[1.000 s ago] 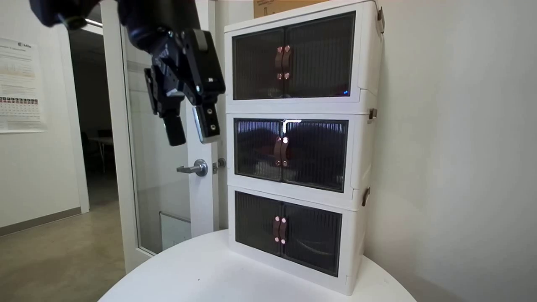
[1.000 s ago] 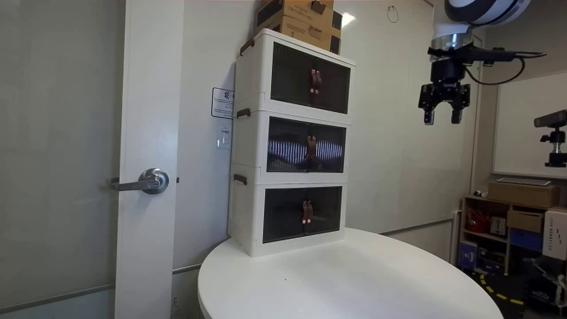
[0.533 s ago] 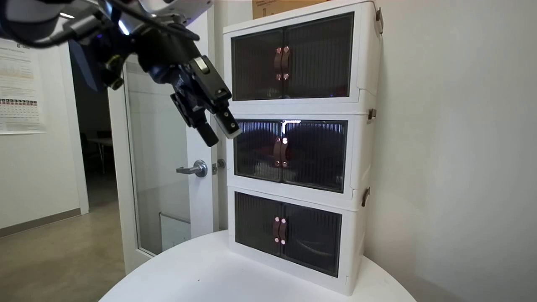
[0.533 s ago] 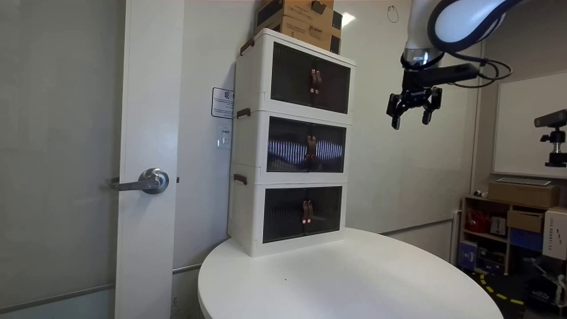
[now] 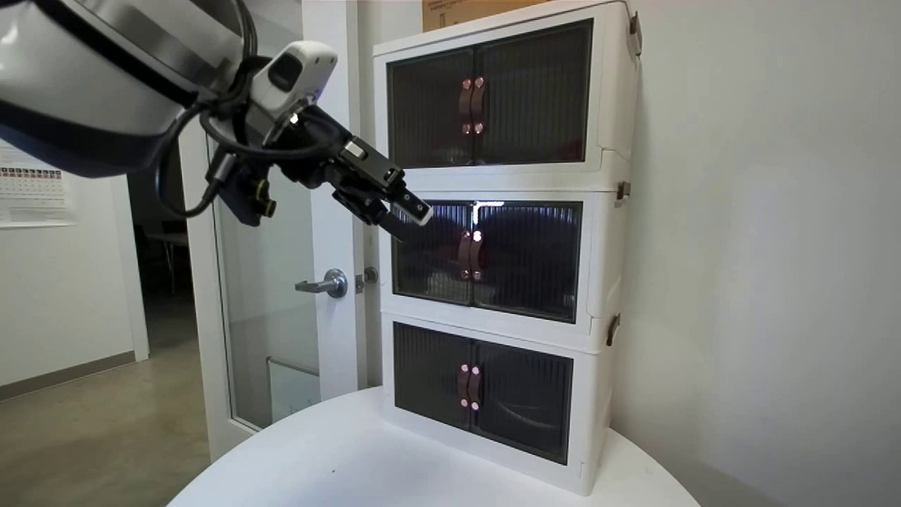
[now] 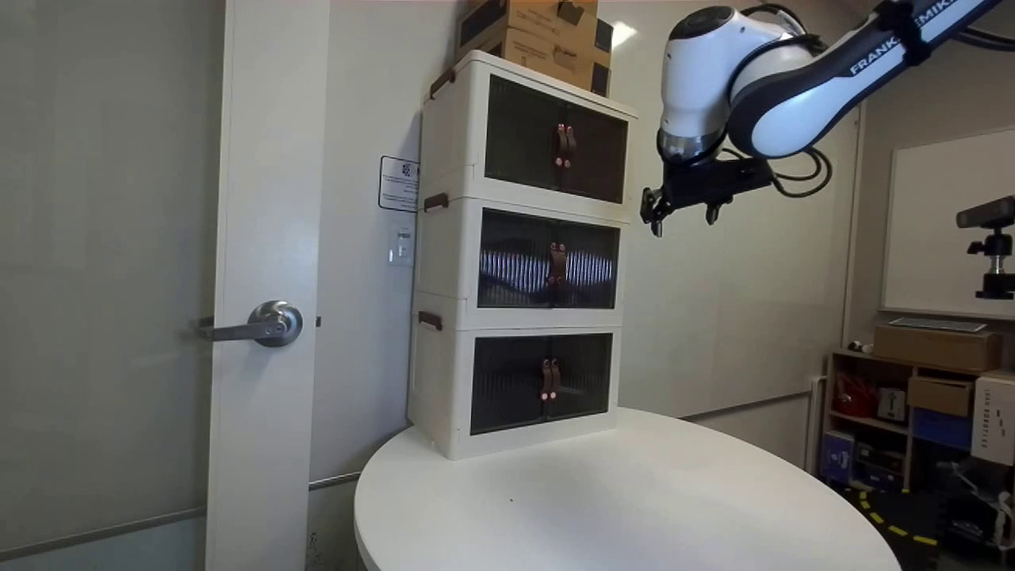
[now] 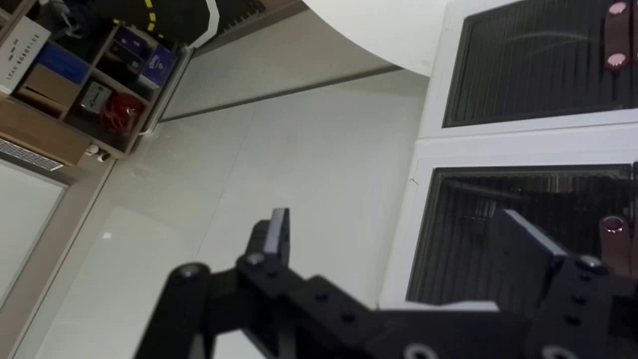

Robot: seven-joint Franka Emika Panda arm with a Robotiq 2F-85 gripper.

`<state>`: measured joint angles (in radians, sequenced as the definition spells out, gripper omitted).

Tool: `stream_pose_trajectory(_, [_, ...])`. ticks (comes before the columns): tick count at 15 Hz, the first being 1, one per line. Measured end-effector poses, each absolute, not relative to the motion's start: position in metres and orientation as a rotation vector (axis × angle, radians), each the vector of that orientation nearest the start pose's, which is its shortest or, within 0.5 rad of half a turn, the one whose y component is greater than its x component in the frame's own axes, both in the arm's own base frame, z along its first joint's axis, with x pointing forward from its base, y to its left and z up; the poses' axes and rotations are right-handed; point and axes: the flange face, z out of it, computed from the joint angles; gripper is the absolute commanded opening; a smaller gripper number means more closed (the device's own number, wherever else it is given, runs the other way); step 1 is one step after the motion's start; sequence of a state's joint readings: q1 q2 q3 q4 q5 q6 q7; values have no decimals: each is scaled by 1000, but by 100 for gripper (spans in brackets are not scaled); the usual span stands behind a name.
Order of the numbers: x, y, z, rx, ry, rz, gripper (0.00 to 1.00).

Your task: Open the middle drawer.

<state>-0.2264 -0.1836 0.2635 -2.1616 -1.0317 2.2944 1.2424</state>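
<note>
The middle drawer (image 5: 528, 271) is a white-framed box with two dark ribbed see-through panels, shut, in the middle of a stack of three. It also shows in an exterior view (image 6: 515, 262) and in the wrist view (image 7: 463, 249). Its paired brown handles (image 5: 470, 255) sit at the centre seam; one shows in the wrist view (image 7: 614, 244) at the right edge. My gripper (image 5: 414, 225) is open and empty, tilted towards the stack. In an exterior view the gripper (image 6: 684, 226) hangs to the right of the stack, apart from it. The wrist view stands upside down.
The topmost unit (image 5: 535, 98) and lowest unit (image 5: 521, 394) are both shut. The stack stands on a round white table (image 6: 634, 492) near a wall. Cardboard boxes (image 6: 547, 47) lie on top. A glass door with a lever handle (image 5: 325, 283) stands behind.
The arm has moved in towards the stack, with the gripper tilting from nearly downward to slanting and turning. The fingers stay open. The drawers have not changed.
</note>
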Motion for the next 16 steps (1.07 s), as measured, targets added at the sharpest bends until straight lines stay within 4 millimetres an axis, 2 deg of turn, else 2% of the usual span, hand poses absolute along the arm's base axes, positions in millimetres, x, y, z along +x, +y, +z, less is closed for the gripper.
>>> stream_pose_trajectory(6, [574,46,489,2241,-696,1092,100])
stream_pose_trajectory(16, [650,53,455,2206,-675,1157,100])
